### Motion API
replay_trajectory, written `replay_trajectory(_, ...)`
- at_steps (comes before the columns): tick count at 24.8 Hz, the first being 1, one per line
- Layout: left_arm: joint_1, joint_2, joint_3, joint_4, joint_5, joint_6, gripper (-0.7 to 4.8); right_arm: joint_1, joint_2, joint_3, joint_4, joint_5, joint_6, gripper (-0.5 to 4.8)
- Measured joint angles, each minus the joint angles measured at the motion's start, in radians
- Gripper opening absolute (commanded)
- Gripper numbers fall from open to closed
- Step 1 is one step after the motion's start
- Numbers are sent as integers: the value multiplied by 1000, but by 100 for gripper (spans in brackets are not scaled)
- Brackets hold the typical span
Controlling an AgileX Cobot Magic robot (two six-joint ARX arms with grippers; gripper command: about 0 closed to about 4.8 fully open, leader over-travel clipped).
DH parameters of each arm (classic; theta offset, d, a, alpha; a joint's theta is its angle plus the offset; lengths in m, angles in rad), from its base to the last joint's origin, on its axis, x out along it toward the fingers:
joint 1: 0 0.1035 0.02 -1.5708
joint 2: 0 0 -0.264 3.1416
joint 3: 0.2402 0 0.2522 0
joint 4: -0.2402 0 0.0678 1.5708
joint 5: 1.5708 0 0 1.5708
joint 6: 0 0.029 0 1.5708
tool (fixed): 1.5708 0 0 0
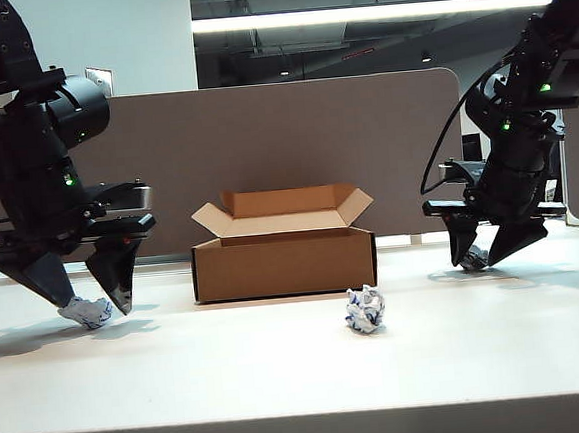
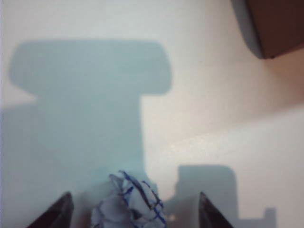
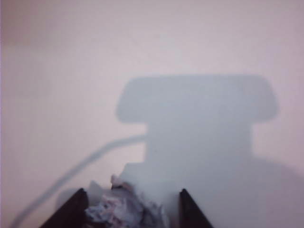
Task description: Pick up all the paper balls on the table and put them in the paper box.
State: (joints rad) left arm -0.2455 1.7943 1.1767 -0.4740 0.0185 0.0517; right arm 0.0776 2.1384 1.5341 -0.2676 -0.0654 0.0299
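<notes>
**Fingers straddle two paper balls, third lies loose by the box**

Fingers of your left gripper (image 1: 83, 293) stand wide apart and point down at the table (image 1: 282, 378), with one paper ball (image 1: 86, 312) lying between their tips. From the left wrist camera you see that ball (image 2: 128, 204) sitting between the two dark fingertips (image 2: 57, 213), with a clear gap to each side, so nothing is pinched. A corner of the paper box (image 2: 278, 26) shows well beyond the tips and off to one side.

Your right gripper (image 1: 488, 251) is also down at the table, its fingers spread around a second paper ball (image 1: 473, 257). The right wrist camera shows that ball (image 3: 126, 209) filling most of the space between the fingertips (image 3: 71, 213). Whether the fingers already touch the paper you cannot tell; the ball rests on the table.

Between your two grippers stands the paper box (image 1: 284, 262) with its flaps folded open. The third paper ball (image 1: 364, 309) lies on the table just in front of the box, toward its right corner, well apart from both pairs of fingers and nearer your right gripper than your left. Behind the box runs a grey-brown partition panel (image 1: 263, 138).
</notes>
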Motion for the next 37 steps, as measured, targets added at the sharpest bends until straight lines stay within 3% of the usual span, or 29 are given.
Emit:
replay_trajectory(3, 0, 0, 0, 0, 0, 0, 331, 0, 0, 0, 5, -11, 0, 165)
replay_trajectory(4, 0, 0, 0, 1, 0, 0, 300, 0, 0, 0, 7, -14, 0, 124)
replay_trajectory(6, 0, 0, 0, 6, 0, 0, 198, 0, 0, 0, 8, -14, 0, 101)
replay_trajectory(9, 0, 0, 0, 6, 5, 0, 187, 0, 0, 1, 9, -14, 0, 53)
replay_trajectory(19, 0, 0, 0, -37, 7, 0, 171, 0, 0, 2, 12, -14, 0, -4)
replay_trajectory(29, -1, -1, 2, -65, 7, 0, 18, 0, 0, 2, 11, -14, 0, -4)
replay_trajectory(37, 0, 2, 35, -90, 8, 0, 16, 0, -2, 16, -17, -42, 0, -4)
